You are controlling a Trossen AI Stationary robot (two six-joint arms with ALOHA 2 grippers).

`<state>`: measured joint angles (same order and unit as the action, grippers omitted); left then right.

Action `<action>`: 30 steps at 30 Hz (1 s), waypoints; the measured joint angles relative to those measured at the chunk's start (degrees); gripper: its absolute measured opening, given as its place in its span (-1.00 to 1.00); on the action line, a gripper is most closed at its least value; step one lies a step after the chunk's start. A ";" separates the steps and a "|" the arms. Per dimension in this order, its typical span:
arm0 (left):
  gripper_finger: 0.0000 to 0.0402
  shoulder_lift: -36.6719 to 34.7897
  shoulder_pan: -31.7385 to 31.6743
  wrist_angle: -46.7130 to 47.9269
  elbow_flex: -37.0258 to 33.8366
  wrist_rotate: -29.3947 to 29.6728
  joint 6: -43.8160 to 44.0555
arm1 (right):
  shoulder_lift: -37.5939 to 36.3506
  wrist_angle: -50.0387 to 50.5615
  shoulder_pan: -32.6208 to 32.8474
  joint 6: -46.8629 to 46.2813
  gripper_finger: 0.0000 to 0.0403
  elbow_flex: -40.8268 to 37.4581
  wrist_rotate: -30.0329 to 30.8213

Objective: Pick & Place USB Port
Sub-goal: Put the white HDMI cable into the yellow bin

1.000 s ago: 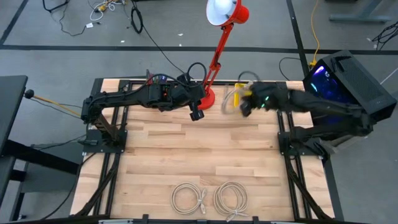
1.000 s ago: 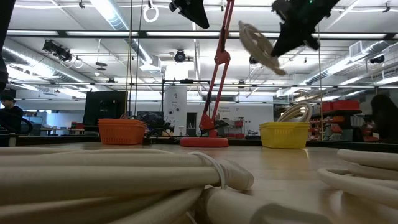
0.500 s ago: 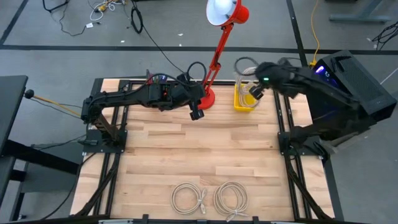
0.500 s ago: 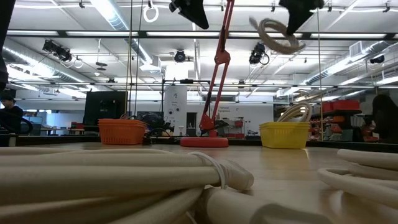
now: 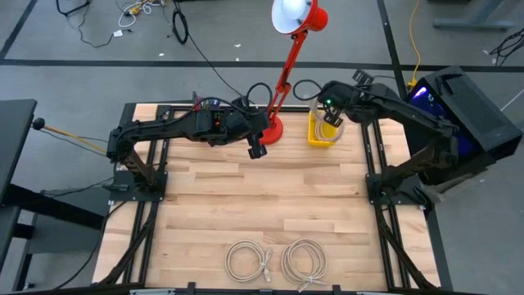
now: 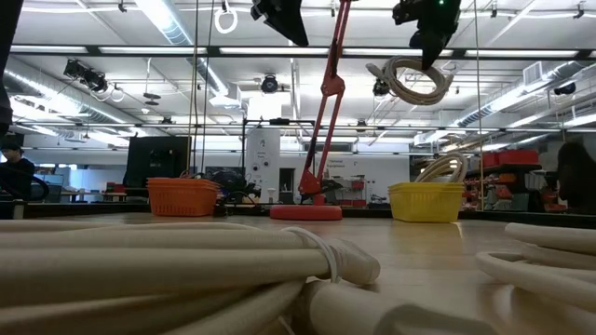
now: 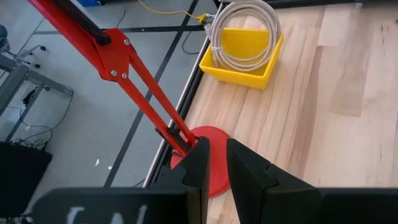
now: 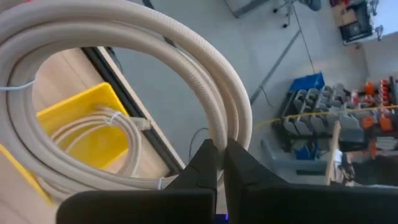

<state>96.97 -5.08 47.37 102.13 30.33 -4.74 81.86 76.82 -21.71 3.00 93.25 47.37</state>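
Observation:
My right gripper (image 6: 430, 45) is shut on a beige coiled USB cable (image 6: 410, 80), held high above the yellow bin (image 6: 426, 201) at the table's far right. In the high view the right gripper (image 5: 329, 111) hovers over that bin (image 5: 315, 136), and the coil (image 5: 304, 88) reaches past the far edge. A second beige coil (image 7: 244, 34) rests in the bin (image 7: 249, 68), leaning on its wall. My left gripper (image 5: 258, 150) waits in the air by the red lamp's base (image 5: 273, 128), open by a narrow gap and holding nothing. My right gripper pinches the bundled strands of the coil at one spot on its ring (image 8: 221, 134) between its two fingers. It comes at the coil from above. The coil hangs below the fingers, lifted clear, its ring roughly level and slightly tilted (image 6: 410, 80).
A red desk lamp (image 5: 286, 57) stands at the far edge between the arms. An orange bin (image 6: 182, 195) sits at the far left. Two more beige coils (image 5: 248, 260) (image 5: 304, 260) lie at the near edge. Bare wood lies in the table's middle.
My right gripper, still shut on the coil, has moved toward the table's far edge and turned, ending over the yellow bin. The coil has swung from a steep tilt beside the gripper and now hangs nearly level below it.

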 joint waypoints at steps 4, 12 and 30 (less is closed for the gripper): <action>-0.71 0.00 0.00 0.02 0.00 0.00 0.05 | 0.00 -0.91 -0.05 1.90 -1.00 -1.30 0.62; -0.71 0.00 0.15 0.09 0.00 -0.26 0.14 | 0.39 -2.71 -0.52 4.63 -1.00 -9.65 -5.91; -0.71 0.00 0.17 0.07 0.00 -0.63 1.12 | 0.56 -1.86 -8.50 -5.23 -1.00 -13.29 -23.14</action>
<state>96.97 -4.91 47.44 102.13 29.69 -3.62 82.42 74.96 -30.20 -2.23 79.96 24.24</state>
